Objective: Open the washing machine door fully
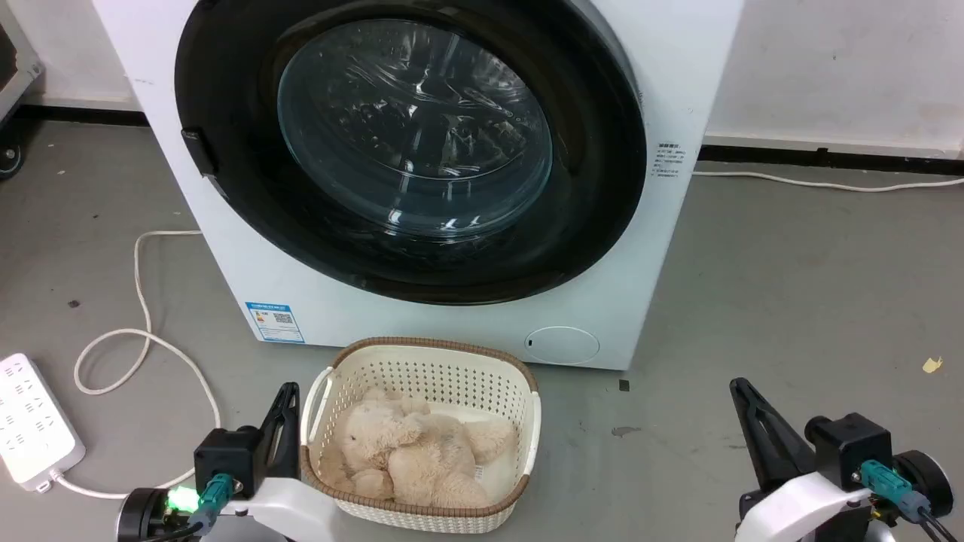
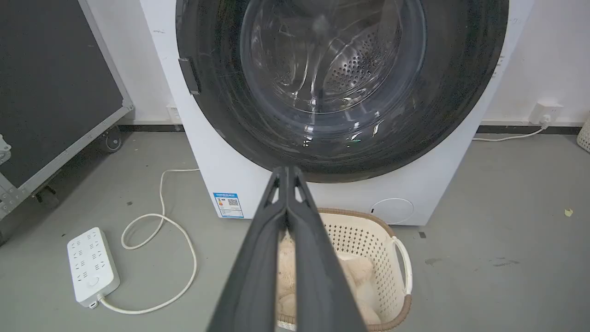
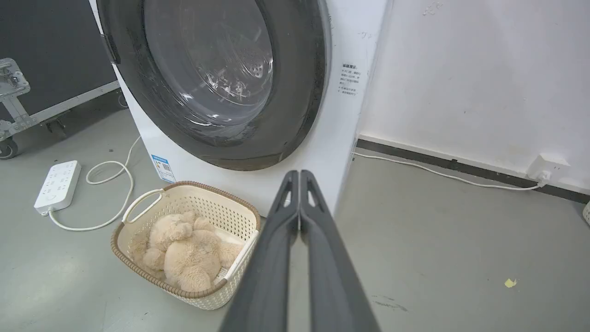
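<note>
The washing machine door (image 1: 410, 150) sits shut, flush in the front of the washing machine (image 1: 681, 83). It is a broad glossy black ring around a bulging bowl of clear glass, with a small black handle tab (image 1: 194, 150) on its left edge in the head view. The cabinet is smooth white, with a blue label sticker (image 1: 275, 321) and a round flap (image 1: 561, 345) low down. On the grey floor (image 1: 791, 301) just before it stands a cream perforated plastic basket (image 1: 452, 380) with a brown woven rim, holding a fluffy beige plush toy (image 1: 414, 452).

The left gripper (image 2: 286, 171) and right gripper (image 3: 299, 174) hang low, well apart from the door, each with its long dark fingers pressed together on nothing. Through the glass the left wrist view picks out the perforated steel drum (image 2: 364, 60) — the head view gives mostly reflections there. The right wrist view takes in a wall socket (image 3: 546, 167).
</note>
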You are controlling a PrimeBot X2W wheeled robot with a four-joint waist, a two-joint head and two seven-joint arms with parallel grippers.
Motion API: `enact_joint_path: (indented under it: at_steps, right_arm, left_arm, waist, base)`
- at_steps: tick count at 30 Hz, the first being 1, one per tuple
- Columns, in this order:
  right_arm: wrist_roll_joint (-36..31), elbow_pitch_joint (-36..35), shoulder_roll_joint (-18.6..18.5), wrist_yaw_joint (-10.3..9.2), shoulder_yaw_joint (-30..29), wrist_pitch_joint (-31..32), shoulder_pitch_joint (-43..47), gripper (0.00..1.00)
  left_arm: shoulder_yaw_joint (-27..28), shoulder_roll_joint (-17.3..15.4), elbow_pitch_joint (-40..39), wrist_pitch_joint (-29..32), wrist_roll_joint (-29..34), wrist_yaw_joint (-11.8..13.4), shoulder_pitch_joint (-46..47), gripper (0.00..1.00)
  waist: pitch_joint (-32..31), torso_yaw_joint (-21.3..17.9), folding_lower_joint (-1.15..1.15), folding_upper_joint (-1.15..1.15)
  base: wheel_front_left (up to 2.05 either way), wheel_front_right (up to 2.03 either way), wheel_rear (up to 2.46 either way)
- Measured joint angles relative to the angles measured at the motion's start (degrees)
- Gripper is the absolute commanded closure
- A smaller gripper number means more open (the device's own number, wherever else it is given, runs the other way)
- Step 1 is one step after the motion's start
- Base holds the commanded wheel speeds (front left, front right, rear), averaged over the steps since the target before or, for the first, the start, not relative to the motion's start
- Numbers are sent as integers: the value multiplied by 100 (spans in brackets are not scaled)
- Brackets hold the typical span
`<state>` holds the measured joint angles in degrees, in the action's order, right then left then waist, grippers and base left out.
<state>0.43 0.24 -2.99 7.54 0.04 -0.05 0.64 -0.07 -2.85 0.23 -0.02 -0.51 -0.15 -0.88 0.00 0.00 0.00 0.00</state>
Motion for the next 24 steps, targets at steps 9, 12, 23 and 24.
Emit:
enact_joint_path:
  at_steps: [9,12,23,24]
  right_arm:
    - [0,0,0,0,-1,1,0,100]
    - [0,0,0,0,-1,0,0,100]
    - [0,0,0,0,-1,0,0,100]
    - [0,0,0,0,0,0,0,100]
  left_arm:
    - [0,0,0,0,0,0,0,100]
    - [0,0,0,0,0,0,0,100]
    - [0,0,0,0,0,0,0,100]
    - [0,0,0,0,0,0,0,100]
  waist:
    - [0,0,0,0]
    - [0,0,0,0]
    - [0,0,0,0]
    - [0,0,0,0]
  base:
    - [0,0,0]
    - [0,0,0]
    - [0,0,0]
    - [0,0,0]
